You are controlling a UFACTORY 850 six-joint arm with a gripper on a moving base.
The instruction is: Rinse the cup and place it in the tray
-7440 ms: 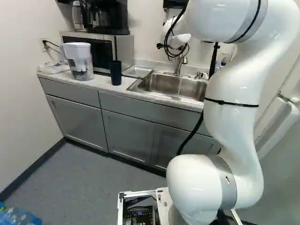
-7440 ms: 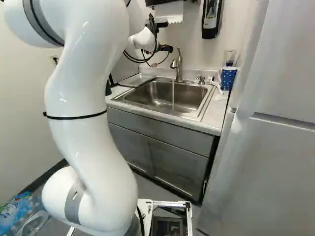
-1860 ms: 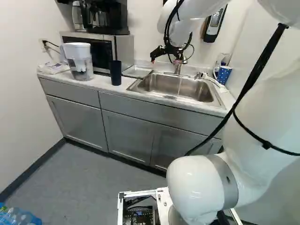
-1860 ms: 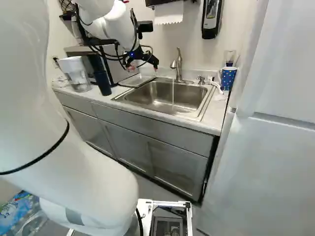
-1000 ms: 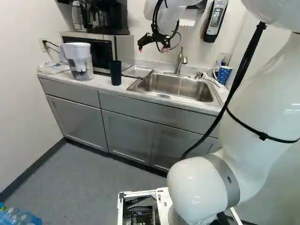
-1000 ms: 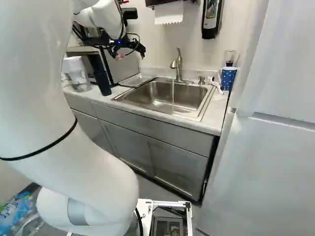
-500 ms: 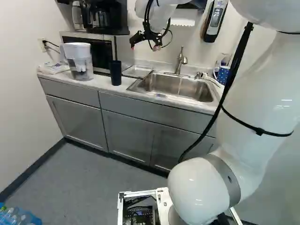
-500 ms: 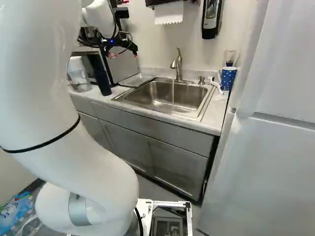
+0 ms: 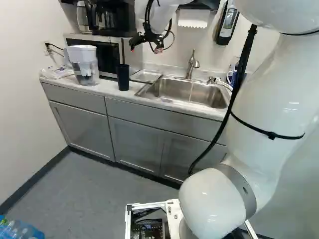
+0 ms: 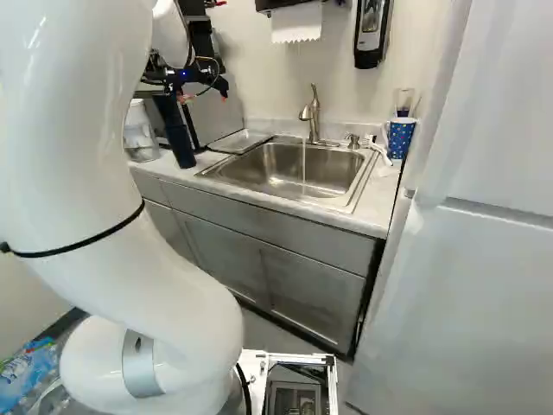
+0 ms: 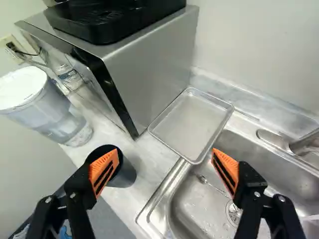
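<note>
The dark cup [image 9: 123,77] stands on the counter [image 9: 106,88], left of the sink [image 10: 285,164]. The gripper [image 11: 165,156], empty and spread wide, should centre farther left from the sink, over the cup, before descending straight.

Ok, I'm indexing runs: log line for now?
claw open, holding nothing | cup on counter, not in tray | tap running

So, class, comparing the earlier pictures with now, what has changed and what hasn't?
The arm has swung the claw leftward in the left base view, from near the faucet toward the microwave. The claw holds nothing. The dark cup, tray, pitcher and base stayed put; water still runs.
</note>
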